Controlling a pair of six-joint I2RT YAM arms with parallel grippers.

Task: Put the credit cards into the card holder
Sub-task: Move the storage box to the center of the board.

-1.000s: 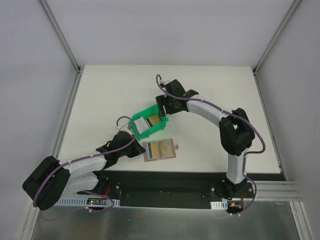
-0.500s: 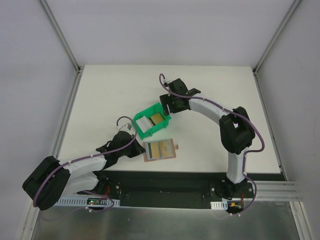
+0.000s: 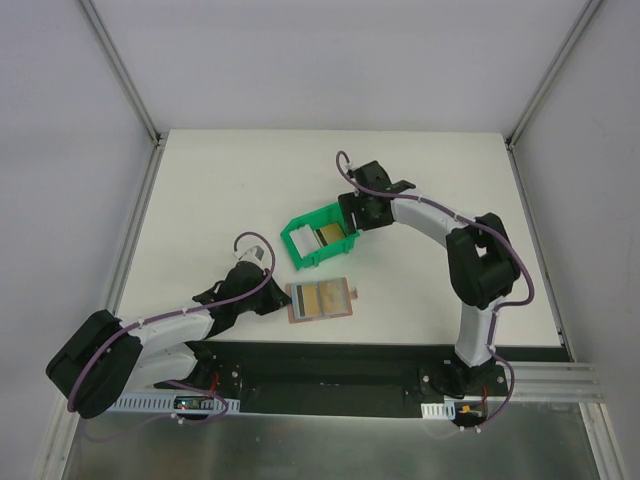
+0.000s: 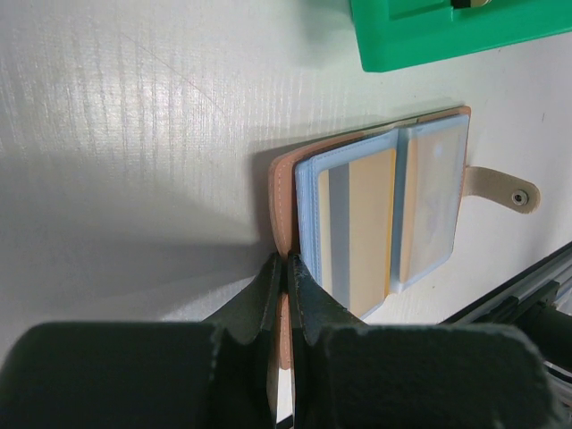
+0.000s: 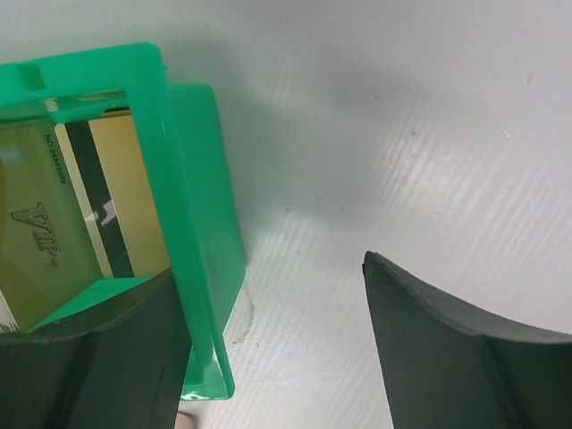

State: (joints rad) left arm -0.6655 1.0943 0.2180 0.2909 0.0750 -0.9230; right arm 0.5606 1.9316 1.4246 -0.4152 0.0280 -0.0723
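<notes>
The card holder (image 3: 320, 300) lies open on the table, tan cover down, blue-grey pockets up. A gold credit card (image 4: 370, 223) sits in one pocket, and the snap tab (image 4: 500, 188) points right. My left gripper (image 4: 287, 268) is shut on the tan cover's left edge. The green bin (image 3: 320, 238) holds a gold credit card (image 5: 112, 210) with a dark stripe and a pale one (image 3: 302, 241). My right gripper (image 5: 268, 268) is open astride the bin's right wall (image 5: 192, 223), with one finger (image 5: 89, 357) inside and the other finger (image 5: 447, 340) well outside.
White walls with metal rails (image 3: 135, 230) close the table in at the left, back and right. The black base rail (image 3: 330, 365) runs along the near edge, just below the card holder.
The right gripper has moved right and dragged the green bin with it, turning it slightly. The left arm and the card holder have not moved.
</notes>
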